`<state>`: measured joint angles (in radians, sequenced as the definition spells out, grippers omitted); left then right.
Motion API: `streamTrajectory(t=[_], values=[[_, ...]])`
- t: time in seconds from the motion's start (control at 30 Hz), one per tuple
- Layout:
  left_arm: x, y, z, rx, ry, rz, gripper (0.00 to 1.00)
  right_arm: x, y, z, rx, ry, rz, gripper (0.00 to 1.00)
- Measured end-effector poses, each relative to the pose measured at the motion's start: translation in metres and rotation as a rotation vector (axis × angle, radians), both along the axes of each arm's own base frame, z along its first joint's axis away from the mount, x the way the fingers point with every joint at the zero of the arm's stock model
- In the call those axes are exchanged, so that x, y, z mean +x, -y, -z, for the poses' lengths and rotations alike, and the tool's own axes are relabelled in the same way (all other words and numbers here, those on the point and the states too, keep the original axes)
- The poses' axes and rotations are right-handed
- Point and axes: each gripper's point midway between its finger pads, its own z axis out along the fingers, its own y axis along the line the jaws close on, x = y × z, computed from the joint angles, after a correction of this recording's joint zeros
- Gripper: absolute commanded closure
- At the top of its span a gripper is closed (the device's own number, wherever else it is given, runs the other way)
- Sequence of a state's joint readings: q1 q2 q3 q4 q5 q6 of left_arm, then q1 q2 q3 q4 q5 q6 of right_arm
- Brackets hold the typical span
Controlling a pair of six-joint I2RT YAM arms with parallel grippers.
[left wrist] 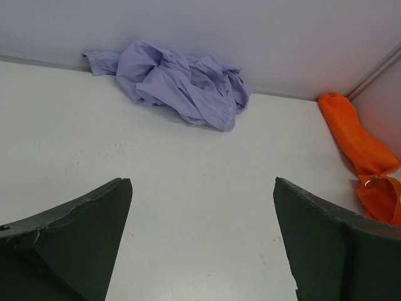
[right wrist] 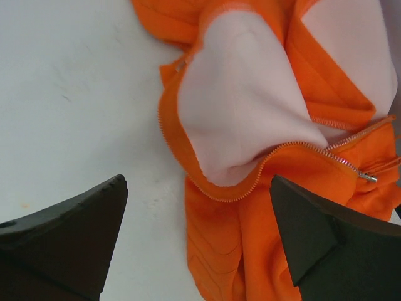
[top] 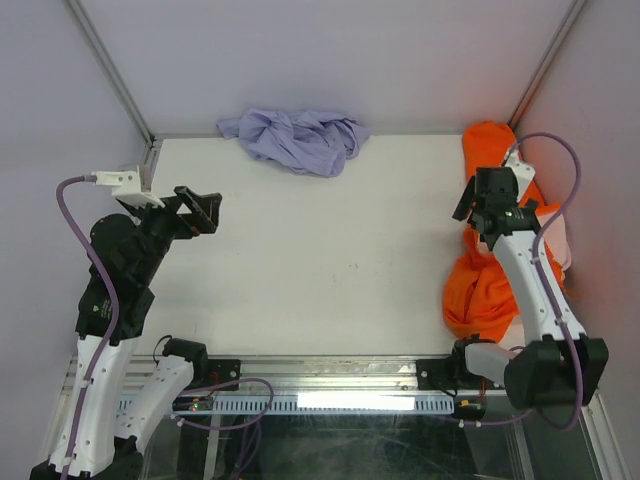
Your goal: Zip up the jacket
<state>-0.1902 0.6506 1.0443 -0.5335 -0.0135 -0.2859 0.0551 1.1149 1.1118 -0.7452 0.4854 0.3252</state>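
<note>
The jacket (top: 478,290) lies crumpled along the right edge of the table (top: 320,260), unzipped, with its pink lining (right wrist: 244,119) showing and the zipper (right wrist: 294,148) teeth parted. The right gripper (right wrist: 199,182) hangs over that edge above the jacket, jaws spread and empty. The left gripper (left wrist: 202,182), over the table's left side, is likewise spread and empty. A lavender garment (top: 295,138) is bunched at the table's far edge.

jacket (top: 480,285) | bright orange, pale pink lining showing | crumpled heap, unzipped, zipper teeth and metal pull (right wrist: 369,177) exposed | lies along right edge of worktop (top: 320,260), reaching far right corner
</note>
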Motion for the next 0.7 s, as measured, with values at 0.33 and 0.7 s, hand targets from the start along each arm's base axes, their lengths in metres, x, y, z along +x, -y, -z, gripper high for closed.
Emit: streamTrajectory(t=[0.33,0.7], values=[[-0.001,0.011,0.015,-0.030,-0.039,0.052,0.01,0.000,0.040,0.129,-0.046,-0.352,0.154,0.71],[-0.003,0.021,0.023,-0.070,-0.067,0.098,0.01,0.044,-0.044,0.084,0.043,-0.256,-0.153,1.00]])
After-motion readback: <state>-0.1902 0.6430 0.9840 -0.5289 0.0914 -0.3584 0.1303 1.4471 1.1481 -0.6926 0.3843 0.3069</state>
